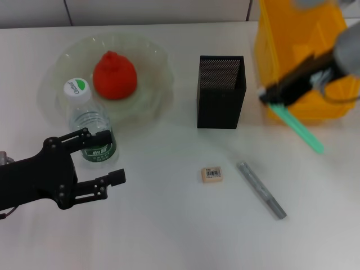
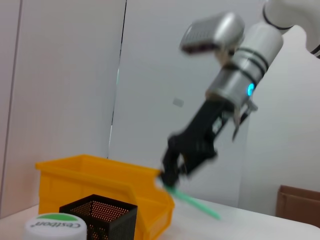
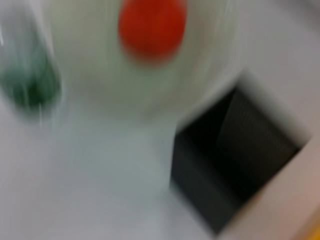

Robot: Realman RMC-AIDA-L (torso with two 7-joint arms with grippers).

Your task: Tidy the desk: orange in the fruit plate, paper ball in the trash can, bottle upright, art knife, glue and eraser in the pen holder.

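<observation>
The orange (image 1: 114, 75) lies in the pale-green fruit plate (image 1: 152, 95). The bottle (image 1: 93, 132) stands upright in front of the plate, white cap up. My left gripper (image 1: 112, 157) is open, with its far finger against the bottle's label side. My right gripper (image 1: 270, 97) hangs in the air in front of the yellow trash can (image 1: 298, 50), shut on a thin green stick-like tool (image 1: 301, 132). The left wrist view also shows my right gripper (image 2: 167, 177) holding this tool (image 2: 195, 204). The eraser (image 1: 211, 174) lies in front of the black mesh pen holder (image 1: 221, 93). The paper ball is out of view.
A grey pen-shaped tool (image 1: 261, 190) lies on the white table to the right of the eraser. The right wrist view shows the orange (image 3: 152, 27), the bottle (image 3: 30, 85) and the pen holder (image 3: 240, 155) below it.
</observation>
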